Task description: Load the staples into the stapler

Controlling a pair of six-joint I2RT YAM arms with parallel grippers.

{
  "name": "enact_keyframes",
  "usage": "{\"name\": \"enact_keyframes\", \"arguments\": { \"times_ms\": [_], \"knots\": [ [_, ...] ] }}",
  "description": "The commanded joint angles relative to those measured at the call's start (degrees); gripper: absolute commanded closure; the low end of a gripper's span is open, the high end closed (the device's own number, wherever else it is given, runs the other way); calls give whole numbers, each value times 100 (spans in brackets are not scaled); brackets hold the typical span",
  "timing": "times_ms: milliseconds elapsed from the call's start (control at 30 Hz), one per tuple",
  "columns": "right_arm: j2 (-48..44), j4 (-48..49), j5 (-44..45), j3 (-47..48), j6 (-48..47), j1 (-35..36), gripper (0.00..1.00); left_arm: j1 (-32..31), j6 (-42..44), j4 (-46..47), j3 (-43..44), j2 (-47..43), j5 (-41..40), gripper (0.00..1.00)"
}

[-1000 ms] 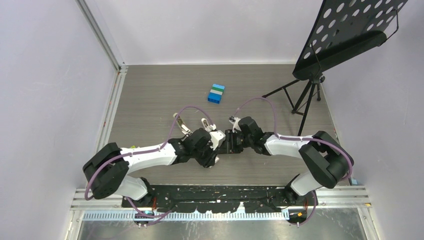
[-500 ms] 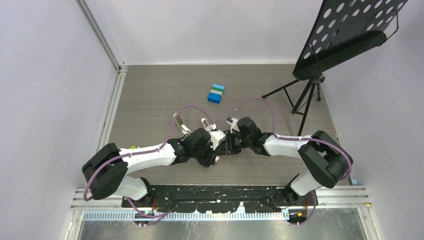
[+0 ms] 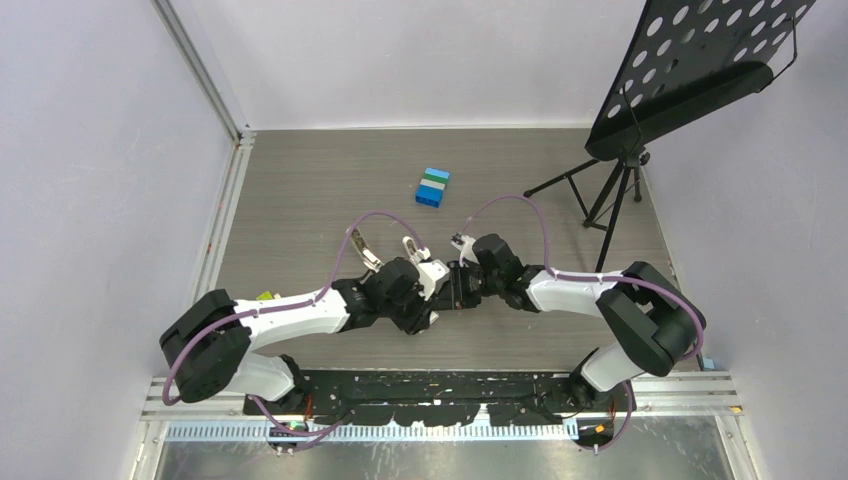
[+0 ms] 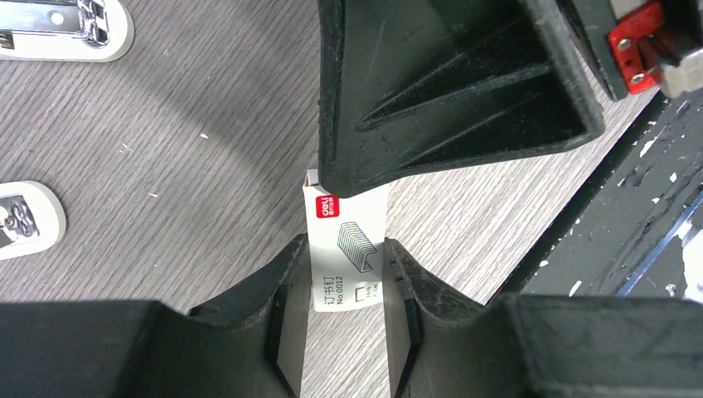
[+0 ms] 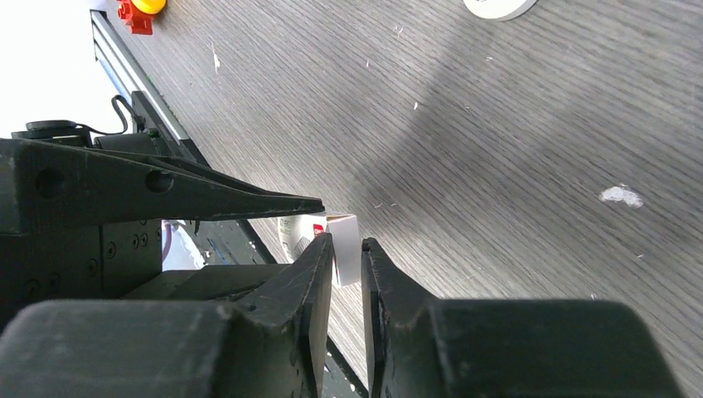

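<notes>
The staples are a small white box with a red mark [image 4: 346,245], held just above the wood table. My left gripper [image 4: 346,290] is shut on its near end, one finger on each long side. My right gripper [image 5: 346,249] comes from the opposite side, its jaws narrow and closed on the box's far end [image 5: 346,239]. In the top view the two grippers meet tip to tip, left [image 3: 432,288] and right [image 3: 455,284]. The stapler [image 3: 365,250] lies just behind the left gripper; its white end with silver metal shows in the left wrist view [image 4: 62,29].
A short stubby white object [image 3: 410,246] lies beside the stapler, also seen in the left wrist view [image 4: 23,220]. Blue bricks [image 3: 433,187] sit farther back. A music stand [image 3: 690,80] with tripod legs [image 3: 600,195] stands at the back right. A red-yellow toy [image 5: 137,10] lies near the table's front rail.
My right gripper has moved left toward the left gripper and now meets it at the box. The left gripper holds nearly still.
</notes>
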Motion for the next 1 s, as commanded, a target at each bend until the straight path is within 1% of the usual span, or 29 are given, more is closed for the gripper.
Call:
{"name": "enact_keyframes", "arguments": {
  "times_ms": [0,167,300,367,767,967],
  "knots": [
    [-20,-61,64,207,-133,71,77,-32,-79,372,17,-139,-66,76],
    [-59,-176,226,228,-211,126,85,-32,-89,372,17,-204,-22,76],
    [-136,-323,448,268,-306,182,93,-32,-97,341,24,-174,15,76],
    [-176,-398,581,267,-347,205,99,-32,-106,305,29,-147,35,76],
    [-532,-806,1378,218,-537,219,100,-32,-151,6,136,90,307,73],
    [-596,-922,1500,230,-596,219,100,-32,-150,-137,203,179,367,70]
  ]
}}
